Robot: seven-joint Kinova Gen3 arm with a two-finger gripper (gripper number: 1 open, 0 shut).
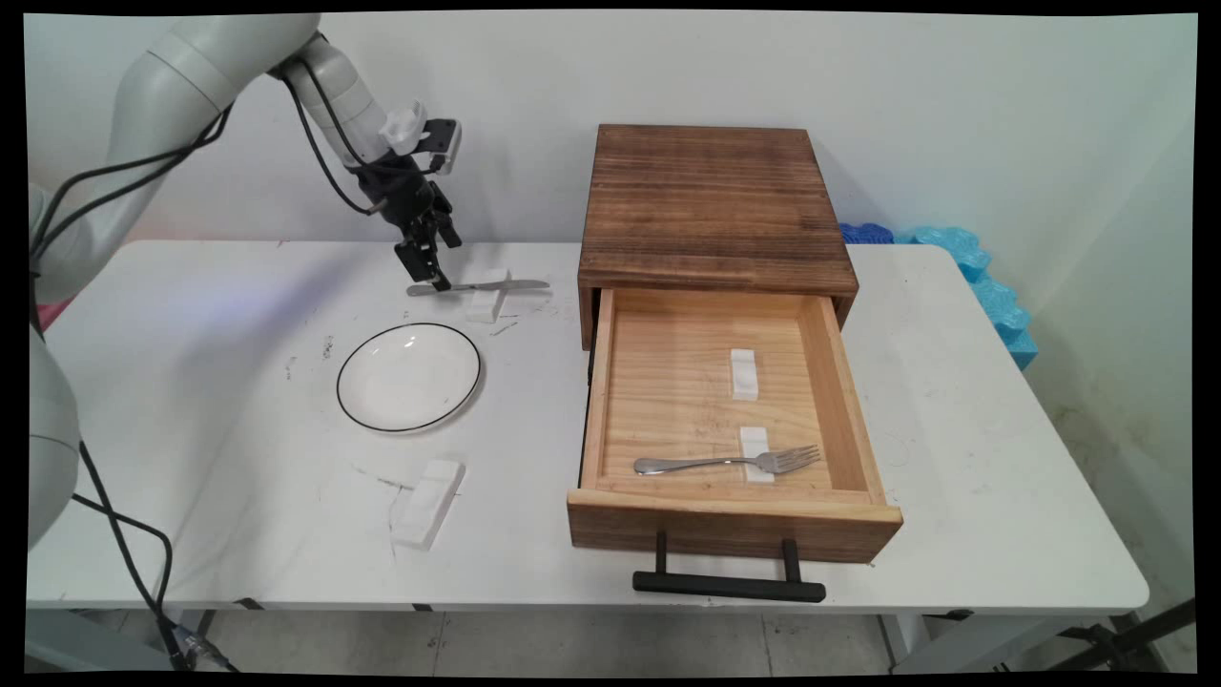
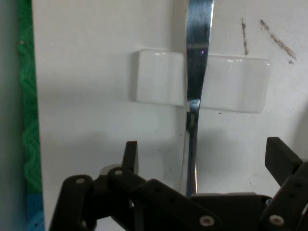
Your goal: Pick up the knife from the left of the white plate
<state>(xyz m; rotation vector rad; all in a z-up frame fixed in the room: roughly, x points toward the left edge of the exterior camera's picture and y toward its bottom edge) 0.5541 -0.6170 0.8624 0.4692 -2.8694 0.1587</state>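
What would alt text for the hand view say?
An open black gripper straddles the handle of a knife that lies across a white rest on a white table. A green strip runs down the left edge.

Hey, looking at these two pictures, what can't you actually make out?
- Knife handle end: hand view, the black linkage covers it.
- Whether the fingers touch the knife: neither view settles it.
- Knife tip: hand view, cut off by the top edge.
- Drawer's back part: main view, hidden under the wooden cabinet.
- Blue foam: main view, partly behind the table and cabinet.
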